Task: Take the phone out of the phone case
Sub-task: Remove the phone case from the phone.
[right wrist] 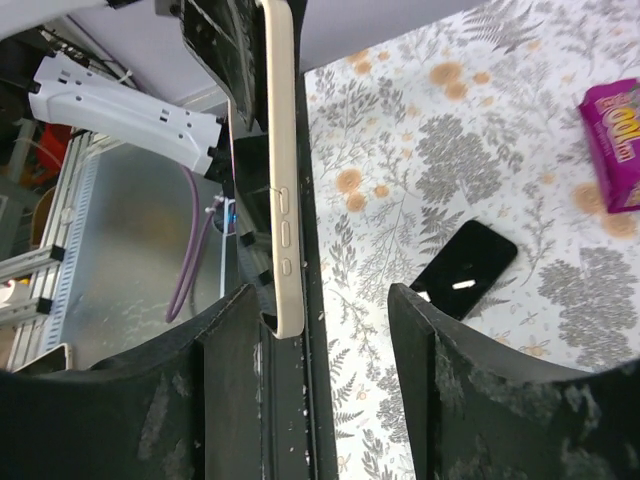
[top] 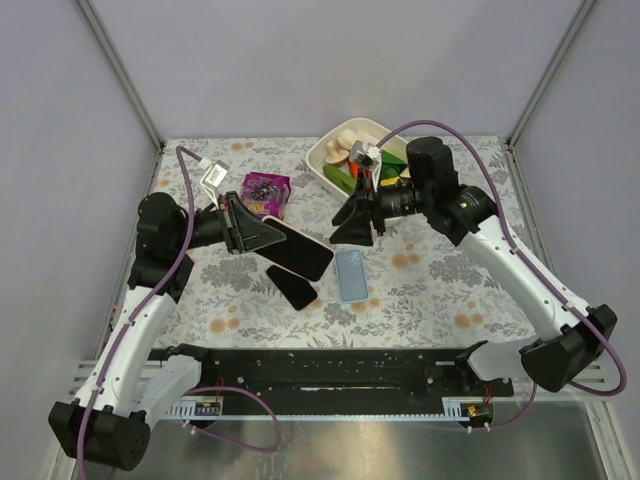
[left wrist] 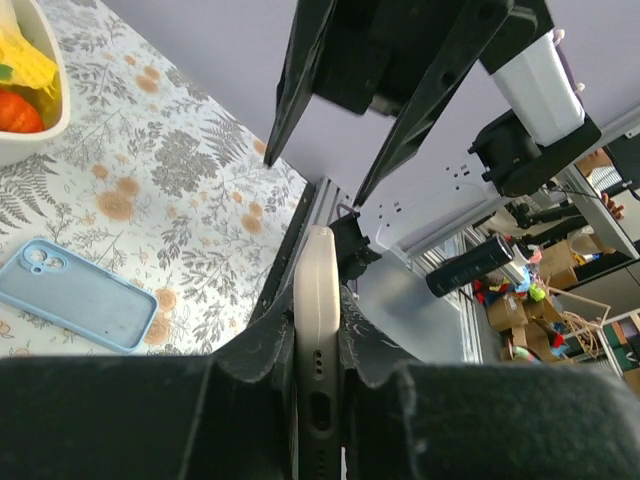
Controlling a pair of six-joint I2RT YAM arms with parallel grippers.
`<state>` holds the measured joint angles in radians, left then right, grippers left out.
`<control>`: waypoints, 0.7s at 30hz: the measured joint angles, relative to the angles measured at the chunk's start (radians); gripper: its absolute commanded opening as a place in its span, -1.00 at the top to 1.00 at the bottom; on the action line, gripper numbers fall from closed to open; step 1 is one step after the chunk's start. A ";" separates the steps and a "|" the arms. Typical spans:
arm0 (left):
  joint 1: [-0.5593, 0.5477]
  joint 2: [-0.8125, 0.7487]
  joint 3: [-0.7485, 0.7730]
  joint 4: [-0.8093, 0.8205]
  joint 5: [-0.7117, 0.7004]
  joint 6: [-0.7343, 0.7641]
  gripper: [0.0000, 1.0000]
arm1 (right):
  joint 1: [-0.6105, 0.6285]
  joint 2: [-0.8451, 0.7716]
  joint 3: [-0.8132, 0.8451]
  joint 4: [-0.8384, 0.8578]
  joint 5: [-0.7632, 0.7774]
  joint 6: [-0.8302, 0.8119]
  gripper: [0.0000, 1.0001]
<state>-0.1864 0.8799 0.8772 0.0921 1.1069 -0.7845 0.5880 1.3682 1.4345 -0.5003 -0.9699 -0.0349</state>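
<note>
Floral-print cloth covers the surface [top: 430,300]. The left end effector [top: 258,236] pinches the cream-edged, black-screened phone [top: 300,248] aloft at centre frame. The phone is likely rigid and slick, best held by its long edges. The right end effector [top: 355,225] stands spread nearby. The pale blue phone case [top: 351,274] lies just below it.

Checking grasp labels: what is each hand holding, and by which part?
The left hand clamps the phone at its port end, across front and back. The right hand is open, holding nothing.

Two phones [top: 300,248] [top: 292,288], one case [top: 350,274], box [top: 266,192], bowl [top: 322,155]
</note>
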 measured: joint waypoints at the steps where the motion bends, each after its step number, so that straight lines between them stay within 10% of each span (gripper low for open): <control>1: -0.002 0.000 0.000 -0.014 0.013 0.008 1.00 | -0.008 -0.016 0.000 0.006 0.003 -0.001 -0.28; 21: -0.002 -0.003 0.071 -0.077 0.072 0.107 1.00 | -0.019 0.013 -0.060 0.024 -0.132 0.049 -0.40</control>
<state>-0.1883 0.8764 0.9478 0.0154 1.1790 -0.6773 0.5686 1.3811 1.3746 -0.4759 -1.1019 0.0139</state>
